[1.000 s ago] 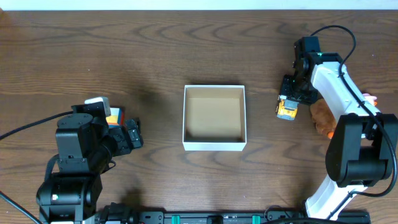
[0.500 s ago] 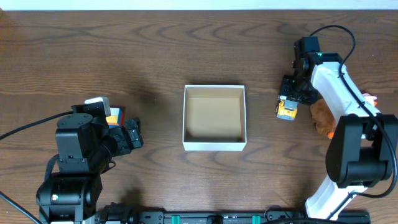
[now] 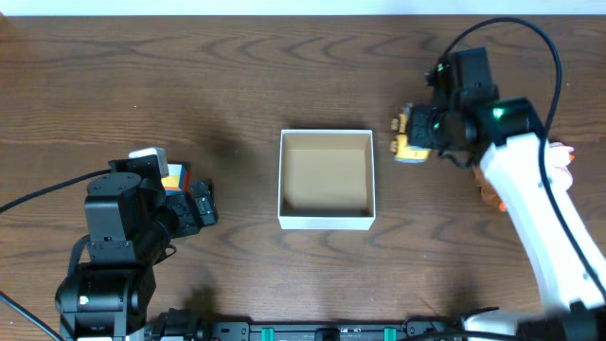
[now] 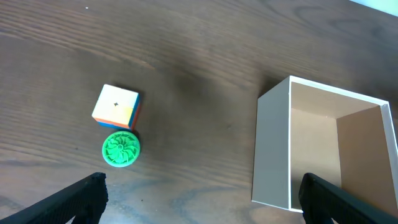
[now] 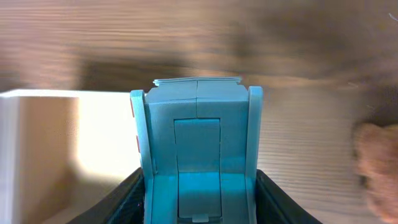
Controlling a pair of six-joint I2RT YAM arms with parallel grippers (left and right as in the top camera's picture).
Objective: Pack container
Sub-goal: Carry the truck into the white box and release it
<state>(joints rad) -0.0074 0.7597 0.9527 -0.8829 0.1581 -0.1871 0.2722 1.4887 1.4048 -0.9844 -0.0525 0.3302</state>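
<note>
The container (image 3: 327, 220), a white square box with a tan-brown inside, sits mid-table with nothing in it. It also shows in the left wrist view (image 4: 273, 149) and at the left of the right wrist view (image 5: 37, 106). My right gripper (image 3: 417, 134) is shut on a yellow-and-teal toy (image 3: 409, 142), held in the air just right of the box's far right corner. In the right wrist view the toy's teal face (image 5: 198, 143) fills the space between my fingers. My left gripper (image 3: 204, 206) is open and empty, left of the box.
A multicoloured cube (image 4: 116, 106) and a green round toy (image 4: 121, 149) lie left of the container; the cube partly shows overhead (image 3: 176, 176). A brown fuzzy toy (image 3: 489, 185) and a pink thing (image 3: 564, 156) lie at the right, by the right arm.
My right gripper has risen with the yellow-and-teal toy and moved left toward the container. The left arm has not moved.
</note>
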